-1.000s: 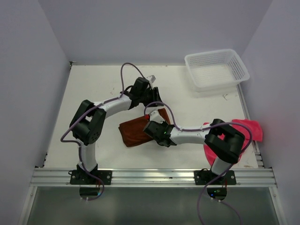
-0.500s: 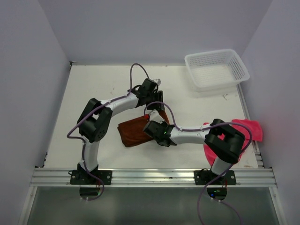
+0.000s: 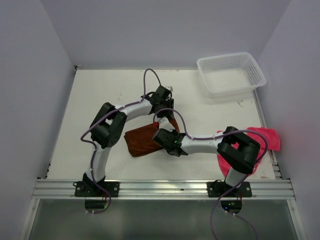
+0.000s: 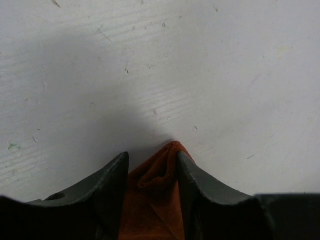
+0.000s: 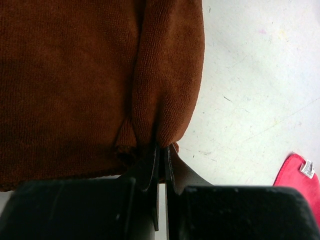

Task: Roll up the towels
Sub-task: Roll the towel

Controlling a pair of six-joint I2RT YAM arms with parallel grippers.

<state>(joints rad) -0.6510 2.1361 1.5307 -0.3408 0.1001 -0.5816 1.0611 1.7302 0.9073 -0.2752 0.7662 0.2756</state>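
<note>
The rust-brown towel point(image 3: 140, 141) lies partly rolled at the table's middle. My right gripper point(image 3: 161, 134) is shut on a fold at its near right edge; in the right wrist view the towel point(image 5: 70, 75) bulges over the closed jaws of that gripper point(image 5: 161, 147). My left gripper point(image 3: 167, 112) stands open over the towel's far corner. In the left wrist view this gripper point(image 4: 152, 160) straddles the bunched corner point(image 4: 155, 197), which fills the gap between the fingers. The pink towel point(image 3: 265, 135) lies crumpled at the right edge, partly under the right arm, and its corner point(image 5: 295, 175) shows in the right wrist view.
A white mesh basket point(image 3: 230, 55) stands at the back right corner. The white table point(image 3: 100, 100) is walled on three sides. Purple cables loop above both arms.
The left arm has brought its gripper down over the brown towel's far corner. The right arm and both towels have stayed put.
</note>
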